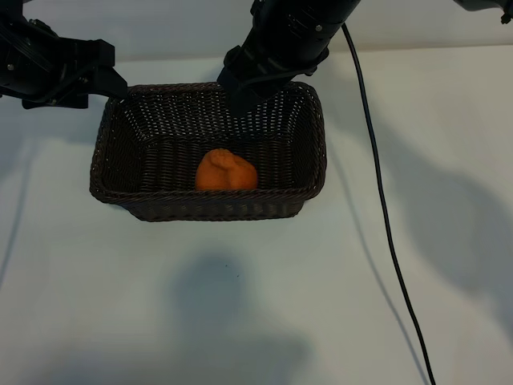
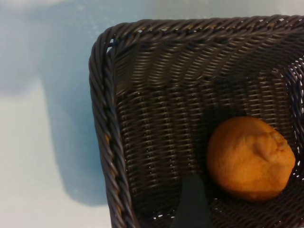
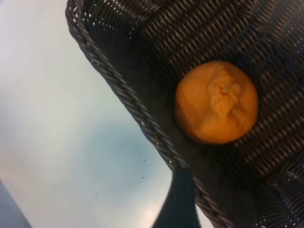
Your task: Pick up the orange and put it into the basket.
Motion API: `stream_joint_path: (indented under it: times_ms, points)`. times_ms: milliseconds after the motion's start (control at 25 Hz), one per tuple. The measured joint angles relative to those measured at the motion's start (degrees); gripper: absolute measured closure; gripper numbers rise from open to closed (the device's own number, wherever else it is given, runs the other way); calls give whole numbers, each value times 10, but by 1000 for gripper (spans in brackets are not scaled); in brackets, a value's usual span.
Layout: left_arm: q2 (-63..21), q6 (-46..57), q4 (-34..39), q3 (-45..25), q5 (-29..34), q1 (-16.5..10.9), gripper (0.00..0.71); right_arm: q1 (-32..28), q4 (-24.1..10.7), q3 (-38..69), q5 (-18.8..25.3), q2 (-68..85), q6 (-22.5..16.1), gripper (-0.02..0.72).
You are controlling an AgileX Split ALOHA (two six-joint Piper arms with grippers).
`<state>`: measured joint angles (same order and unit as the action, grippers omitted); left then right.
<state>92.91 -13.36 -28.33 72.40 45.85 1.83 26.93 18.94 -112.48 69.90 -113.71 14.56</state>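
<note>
I see the orange [image 1: 227, 171] resting inside the basket [image 1: 120, 188]; right gripper [image 1: 238, 98] released above it, left gripper [image 1: 112, 80] released at its corner.

White table [image 1: 449, 160]; dark wicker basket [image 1: 136, 196] sits directly on it; black cable [image 1: 383, 208] hangs above surface.

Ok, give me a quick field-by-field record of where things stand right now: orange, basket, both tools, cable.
orange: lying on the floor of the basket, near its front wall, bump upward, nothing gripping it
basket: dark wicker, sitting flat on the white table
right tool: open, empty, above the basket's back rim
left tool: open, empty, at the basket's back left corner
cable: black, hanging above the table to the right of the basket, apart from it
task state: orange appears placed
</note>
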Motion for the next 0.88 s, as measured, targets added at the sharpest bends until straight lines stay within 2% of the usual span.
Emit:
stream_joint_path:
  times_ms: [880]
  points:
    - [0,1,-2,0,-6,0,120,0,-16,0,0,-36,-30,108]
